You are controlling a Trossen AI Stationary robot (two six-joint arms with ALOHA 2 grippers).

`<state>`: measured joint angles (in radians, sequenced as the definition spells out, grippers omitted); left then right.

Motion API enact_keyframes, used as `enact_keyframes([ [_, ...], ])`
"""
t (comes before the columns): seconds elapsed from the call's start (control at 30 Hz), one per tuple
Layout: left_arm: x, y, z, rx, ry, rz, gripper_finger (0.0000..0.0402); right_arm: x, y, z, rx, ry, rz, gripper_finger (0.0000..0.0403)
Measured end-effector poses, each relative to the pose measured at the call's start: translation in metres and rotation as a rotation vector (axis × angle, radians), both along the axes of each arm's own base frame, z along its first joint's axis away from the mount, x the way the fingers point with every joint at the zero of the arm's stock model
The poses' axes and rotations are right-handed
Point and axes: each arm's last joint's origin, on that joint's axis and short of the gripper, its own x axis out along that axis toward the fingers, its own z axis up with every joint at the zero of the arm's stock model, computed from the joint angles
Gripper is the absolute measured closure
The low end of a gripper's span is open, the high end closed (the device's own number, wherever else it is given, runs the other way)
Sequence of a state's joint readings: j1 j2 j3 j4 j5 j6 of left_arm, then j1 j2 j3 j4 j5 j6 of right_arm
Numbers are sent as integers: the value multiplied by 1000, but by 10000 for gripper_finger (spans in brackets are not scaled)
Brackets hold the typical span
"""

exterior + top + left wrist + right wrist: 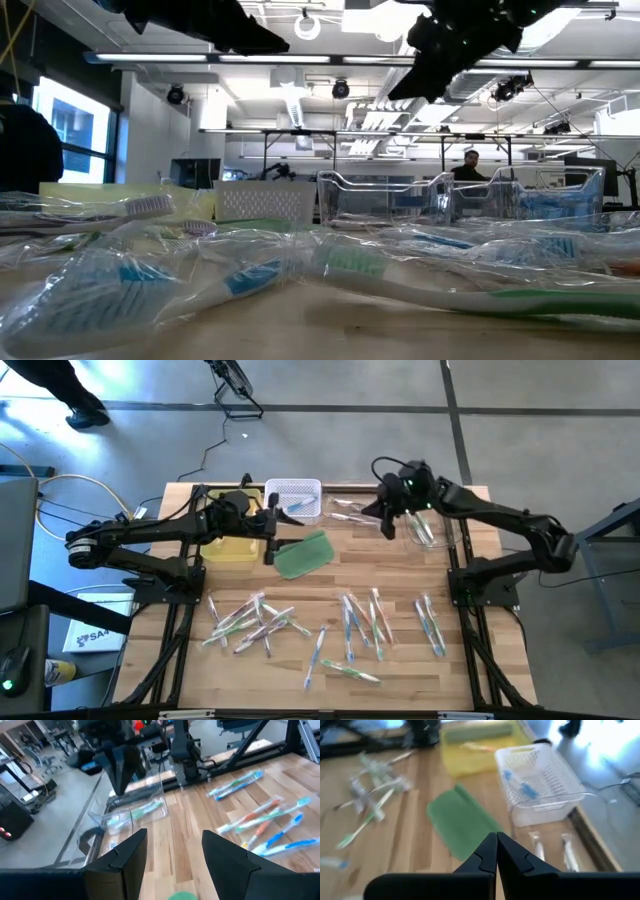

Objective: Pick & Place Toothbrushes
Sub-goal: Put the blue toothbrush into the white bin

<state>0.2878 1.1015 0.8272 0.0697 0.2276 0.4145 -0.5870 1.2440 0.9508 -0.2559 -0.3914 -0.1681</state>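
Note:
Many toothbrushes lie flat and loose on the near half of the wooden table, in clusters at the left (250, 622), the middle (362, 622) and the right (430, 625), several in clear wrappers. My left gripper (271, 548) (172, 837) hovers open and empty above the table, beside the green pad. My right gripper (388, 528) (496, 836) hangs shut with nothing between its fingers, above the far middle of the table. A blue toothbrush (522, 787) lies in the white basket. Two wrapped toothbrushes (552, 849) lie in a clear tray below my right gripper.
A white mesh basket (295, 488) stands at the far edge, with a yellow bin (232, 550) to its left. A flat green pad (303, 553) lies in front of them. A clear tray (432, 532) holding toothbrushes sits at the far right. A person stands beyond the table.

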Motion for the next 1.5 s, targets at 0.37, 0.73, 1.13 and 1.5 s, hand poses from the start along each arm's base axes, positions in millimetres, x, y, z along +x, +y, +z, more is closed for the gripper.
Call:
enact_keyframes([
  [0.37,-1,0,-2,-8,25,0,217,-18,53,-32,3,-246,64,401],
  [0.73,0,0,-2,-74,14,15,217,-28,86,-48,-59,-336,45,401],
  [1.13,1,0,-3,-162,17,43,217,-25,107,-49,-16,-349,97,401],
  [1.5,2,1,-5,-126,25,39,217,-24,116,-51,63,-349,-95,401],
])
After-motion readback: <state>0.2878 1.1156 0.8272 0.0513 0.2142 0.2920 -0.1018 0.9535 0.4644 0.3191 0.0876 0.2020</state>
